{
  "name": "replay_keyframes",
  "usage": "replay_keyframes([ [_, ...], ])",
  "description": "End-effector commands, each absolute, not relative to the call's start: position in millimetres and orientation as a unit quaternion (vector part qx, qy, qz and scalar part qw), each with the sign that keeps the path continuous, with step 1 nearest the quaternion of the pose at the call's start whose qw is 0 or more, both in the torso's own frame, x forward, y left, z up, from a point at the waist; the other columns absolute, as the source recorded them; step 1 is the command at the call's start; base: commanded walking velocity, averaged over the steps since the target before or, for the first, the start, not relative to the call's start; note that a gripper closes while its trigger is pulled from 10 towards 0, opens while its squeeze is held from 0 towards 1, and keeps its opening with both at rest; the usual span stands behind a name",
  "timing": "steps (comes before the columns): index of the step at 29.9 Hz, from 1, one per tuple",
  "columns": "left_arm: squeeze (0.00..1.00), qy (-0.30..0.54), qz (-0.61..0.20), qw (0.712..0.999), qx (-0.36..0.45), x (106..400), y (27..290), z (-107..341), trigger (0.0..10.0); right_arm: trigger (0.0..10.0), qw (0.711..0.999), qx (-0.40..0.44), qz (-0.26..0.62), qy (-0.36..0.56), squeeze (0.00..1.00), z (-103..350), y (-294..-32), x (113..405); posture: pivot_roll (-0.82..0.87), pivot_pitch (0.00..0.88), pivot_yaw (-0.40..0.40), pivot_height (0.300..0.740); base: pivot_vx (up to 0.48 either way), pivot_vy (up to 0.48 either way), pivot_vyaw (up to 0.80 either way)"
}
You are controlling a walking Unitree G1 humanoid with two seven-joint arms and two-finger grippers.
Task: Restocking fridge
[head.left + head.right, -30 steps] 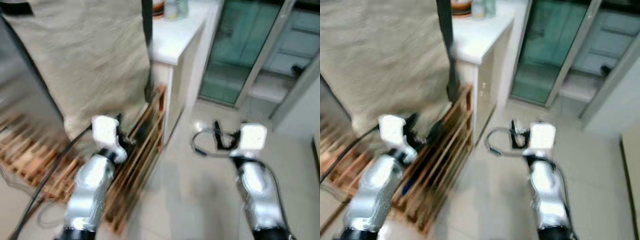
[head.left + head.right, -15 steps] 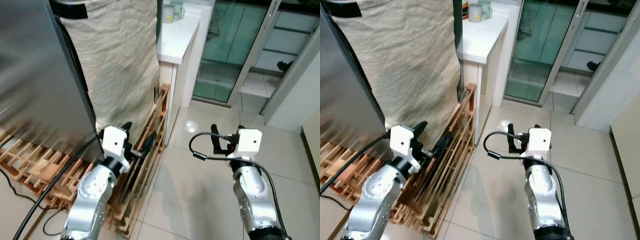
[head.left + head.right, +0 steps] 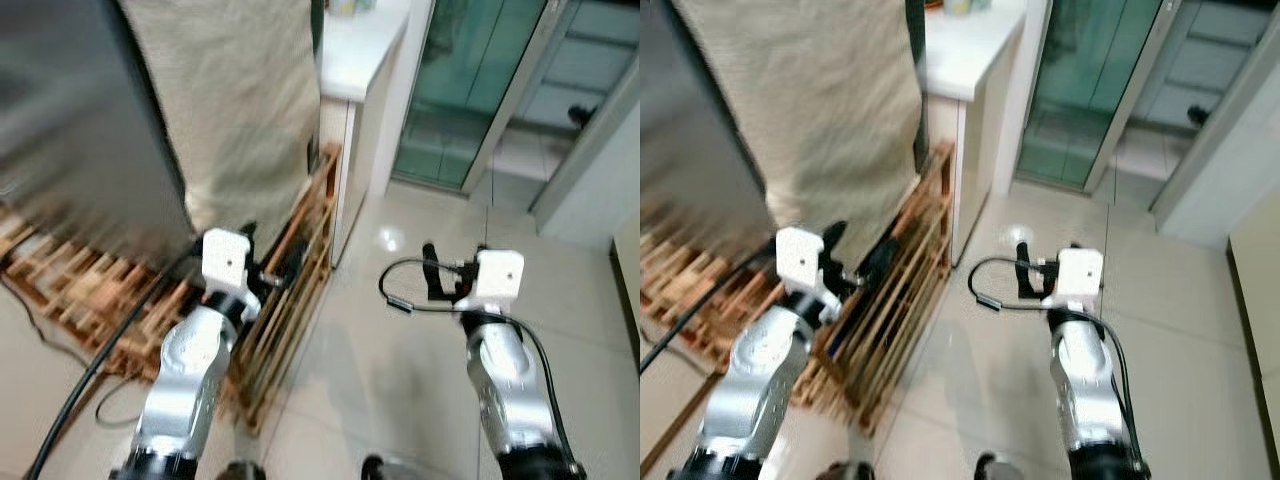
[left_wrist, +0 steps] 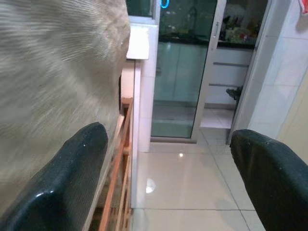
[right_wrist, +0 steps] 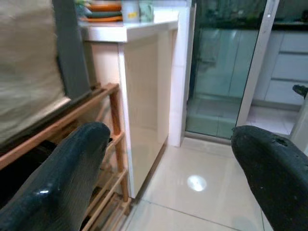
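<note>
The grey steel fridge side (image 3: 80, 120) stands at the left, blurred, with a beige cloth (image 3: 240, 100) hanging beside it. My left gripper (image 3: 268, 255) is held out low in front of the cloth and over the wooden rack (image 3: 290, 300). It is open, with nothing between its fingers (image 4: 72, 178). My right gripper (image 3: 450, 272) hovers over the tiled floor to the right, also open and empty, its fingers (image 5: 62, 178) spread wide.
A white counter (image 3: 360, 60) with bowls and cups (image 5: 103, 7) stands behind the rack. Glass sliding doors (image 3: 470, 90) lie ahead to the right. A black cable (image 3: 70, 400) trails over the rack at the left. Pale tiled floor (image 3: 380, 360) lies between the arms.
The whole picture has shifted and blurred as the camera moved. Both arms have moved along with it, and both grippers stay open and empty.
</note>
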State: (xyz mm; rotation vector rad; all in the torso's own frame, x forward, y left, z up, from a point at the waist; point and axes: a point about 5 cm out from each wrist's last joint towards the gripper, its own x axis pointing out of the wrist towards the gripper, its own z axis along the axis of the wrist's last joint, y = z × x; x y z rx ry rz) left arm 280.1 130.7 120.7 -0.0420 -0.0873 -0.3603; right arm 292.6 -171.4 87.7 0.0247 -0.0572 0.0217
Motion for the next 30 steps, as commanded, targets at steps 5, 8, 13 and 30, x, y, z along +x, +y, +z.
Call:
replay_keyframes([
  [5,0.0,-0.052,-0.146,0.988,-0.016,288.6,132.2,127.8,10.0,10.0,0.999,0.014,0.009,-0.033,0.0,88.3,-169.1,294.9,-0.06,0.0,0.021,0.74,0.0,0.0,0.0],
  [8,0.0,-0.056,-0.122,0.991,-0.028,293.7,134.1,131.4,10.0,10.0,0.999,0.012,0.007,-0.032,0.0,88.1,-170.8,297.1,-0.05,0.0,0.012,0.74,0.0,0.0,0.0],
  [13,0.0,-0.061,-0.111,0.992,-0.021,292.9,133.7,131.5,10.0,10.0,0.999,0.013,0.008,-0.035,0.0,90.6,-167.0,297.8,-0.05,0.0,-0.008,0.74,0.0,0.0,0.0],
  [30,0.0,-0.077,-0.141,0.987,0.025,280.6,135.6,138.6,10.0,10.0,0.995,0.009,-0.084,-0.062,0.0,107.6,-185.1,271.0,-0.05,0.0,-0.023,0.74,0.0,0.0,0.0],
])
